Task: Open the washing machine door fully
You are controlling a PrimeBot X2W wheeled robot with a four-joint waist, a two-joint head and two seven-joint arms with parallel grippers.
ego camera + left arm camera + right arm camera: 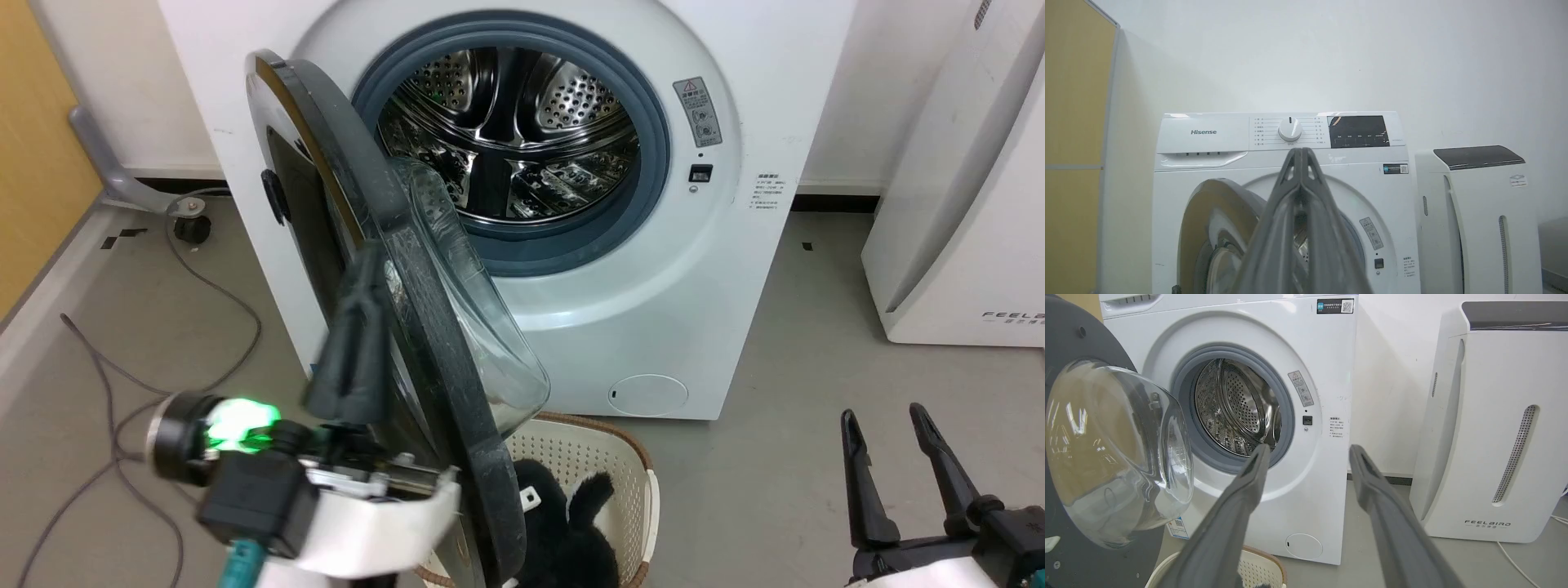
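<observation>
The white washing machine (pixel 653 310) stands ahead with its steel drum (pixel 506 131) exposed inside the grey rubber ring. The washing machine door (pixel 433 343), a black disc with a bulging clear glass bowl, is swung out and stands nearly edge-on to me. My left gripper (pixel 369 257) is shut with its fingers pressed together and nothing between them, pointing up along the door's outer side; whether it touches the door I cannot tell. In the left wrist view the shut left gripper (pixel 1300 152) rises before the control panel. My right gripper (pixel 884 415) is open at the lower right, apart from the door (pixel 1118 453).
A white basket (pixel 645 474) holding a dark fluffy cloth (pixel 563 531) sits on the floor beneath the door's lower edge. A white slanted appliance (pixel 963 204) stands to the right of the machine. Grey cables (pixel 122 392) trail over the floor at the left.
</observation>
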